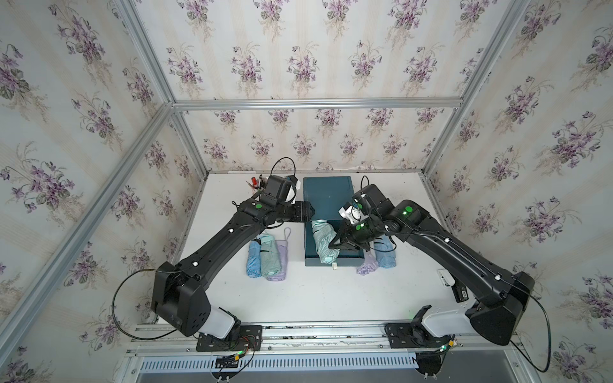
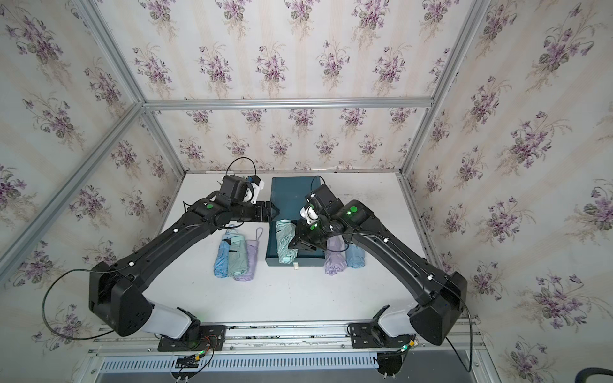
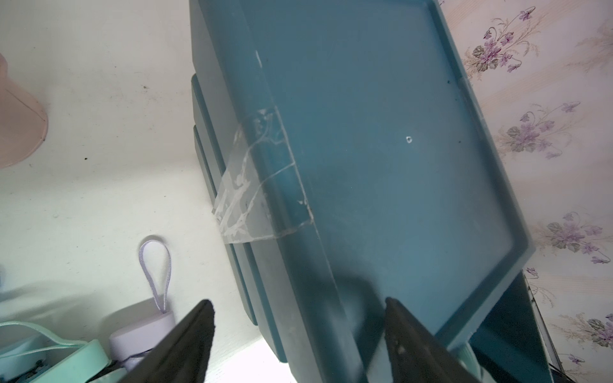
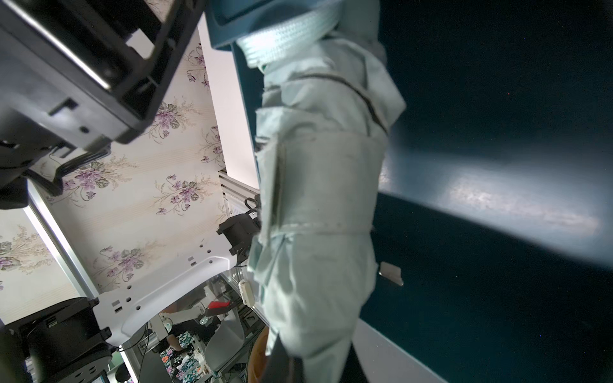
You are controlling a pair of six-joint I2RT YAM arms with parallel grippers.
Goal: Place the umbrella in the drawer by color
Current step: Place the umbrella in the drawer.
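Observation:
A teal drawer cabinet (image 1: 326, 195) stands at the back middle with its top drawer (image 1: 345, 262) pulled out toward the front. A folded mint green umbrella (image 1: 323, 240) (image 2: 285, 242) lies lengthwise in that drawer. My right gripper (image 1: 335, 245) (image 4: 308, 361) is shut on its fabric end (image 4: 318, 185). My left gripper (image 1: 311, 210) (image 3: 298, 301) hovers open at the cabinet's front left corner, its jaws straddling the top edge (image 3: 381, 132) with nothing gripped. Blue (image 1: 253, 258), mint (image 1: 270, 255) and lilac (image 1: 282, 258) umbrellas lie left of the drawer. Lilac (image 1: 368, 265) and blue (image 1: 384, 253) ones lie right of it.
A holder with pens (image 1: 257, 182) stands at the back left behind my left wrist. Small white (image 1: 446, 277) and black (image 1: 461, 291) devices sit by the right table edge. Clear tape (image 3: 252, 185) fixes the cabinet's side. A pink object (image 3: 20, 126) lies nearby.

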